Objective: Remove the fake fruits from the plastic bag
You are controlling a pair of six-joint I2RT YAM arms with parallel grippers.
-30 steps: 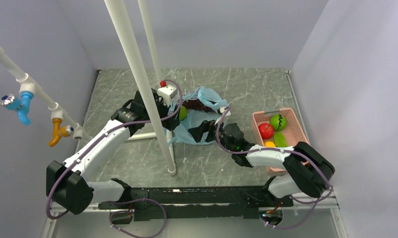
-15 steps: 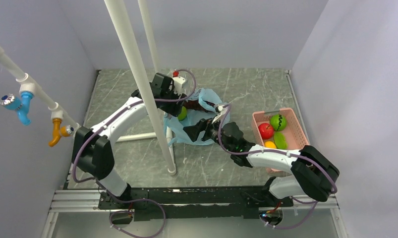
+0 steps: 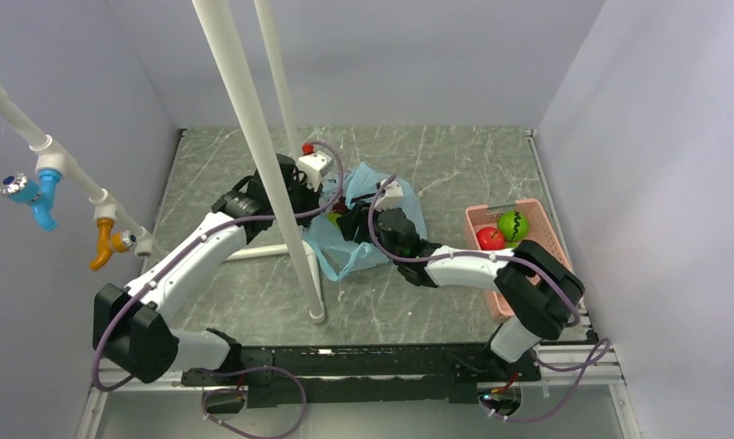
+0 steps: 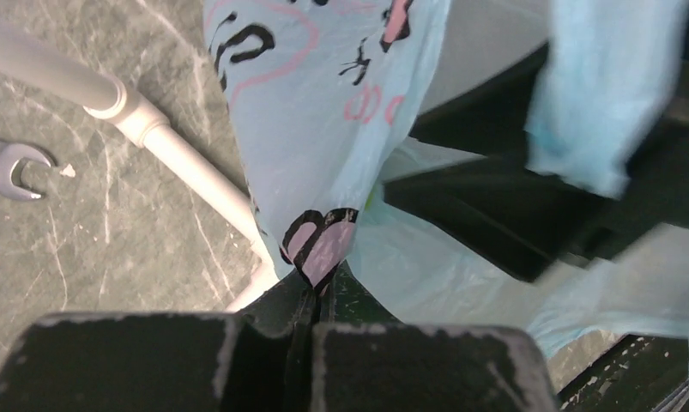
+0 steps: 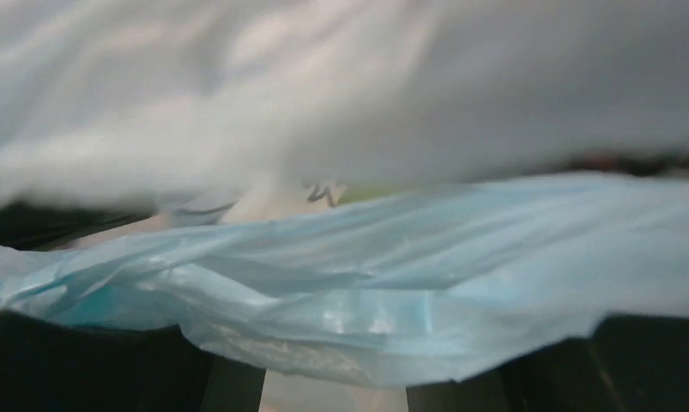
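White pole [image 3: 265,165] beside the plastic bag [image 3: 363,254]; left hand [image 4: 311,296] clamped on it, right hand [image 3: 354,222] apart among folds.

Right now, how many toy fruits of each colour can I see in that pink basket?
Green fruit: 1
Red fruit: 1
Total: 2 showing in the pink basket; the right arm covers its near part, so more may be hidden.

No word, number or brand can be read anywhere. On the plastic bag [image 4: 323,129] only printed marks are seen in the left wrist view: black curly strokes, pink loops and a black-and-pink heart [image 4: 317,245] at its lower fold. No letters can be made out among them.
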